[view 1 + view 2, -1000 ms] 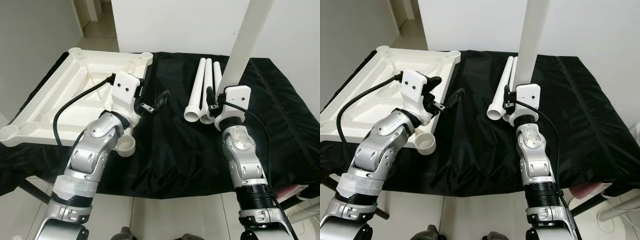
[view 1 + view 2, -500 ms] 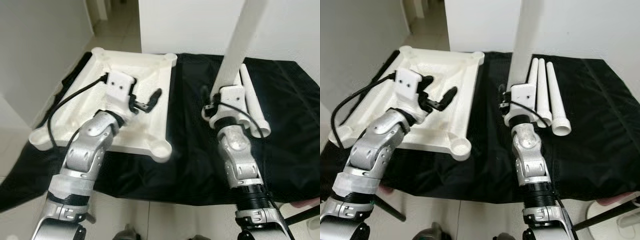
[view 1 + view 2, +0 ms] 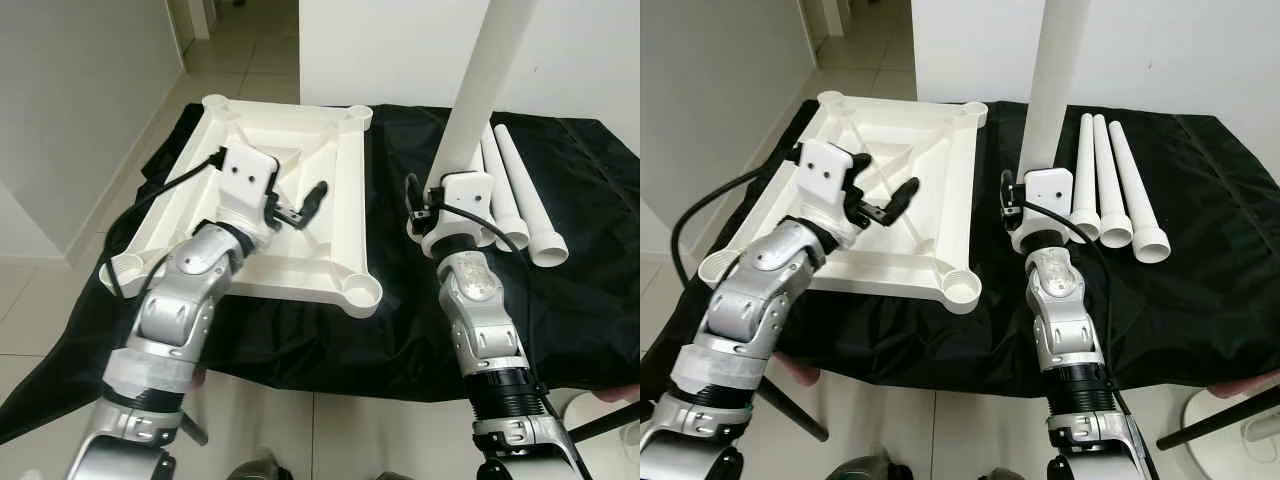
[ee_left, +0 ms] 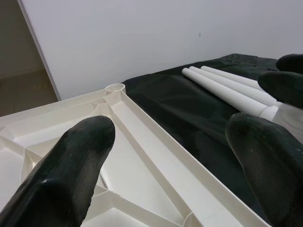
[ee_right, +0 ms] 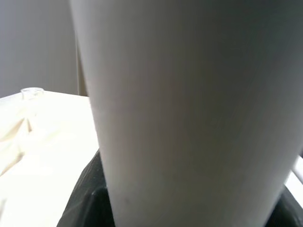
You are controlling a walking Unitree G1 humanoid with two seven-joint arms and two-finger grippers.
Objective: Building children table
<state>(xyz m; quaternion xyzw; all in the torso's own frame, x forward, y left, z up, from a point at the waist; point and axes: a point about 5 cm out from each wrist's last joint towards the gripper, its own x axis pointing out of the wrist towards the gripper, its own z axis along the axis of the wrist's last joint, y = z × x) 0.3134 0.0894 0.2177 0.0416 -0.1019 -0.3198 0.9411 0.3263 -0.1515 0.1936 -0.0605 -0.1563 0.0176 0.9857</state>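
A white tabletop [image 3: 345, 180] lies upside down on the black cloth, with round leg sockets at its corners [image 3: 362, 290]. My left gripper [image 3: 300, 195] hovers open over its right half, nothing between the fingers [image 4: 66, 165]. My right gripper [image 3: 440, 200] is shut on a white table leg [image 3: 480, 90], which stands nearly upright and tilts slightly right, over the cloth to the right of the tabletop. The leg [image 5: 180, 118] looms close in the right wrist view. Three more white legs [image 3: 1110, 180] lie side by side on the cloth to the right of the held leg.
The black cloth [image 3: 400, 310] covers the whole work table and hangs over its front edge. A white wall [image 3: 400, 40] stands behind. Tiled floor [image 3: 40, 300] and a grey wall lie to the left.
The camera and both arms have shifted left along the table. My left gripper, earlier over the cloth beside the tabletop, is now above it. The right gripper still holds the leg upright.
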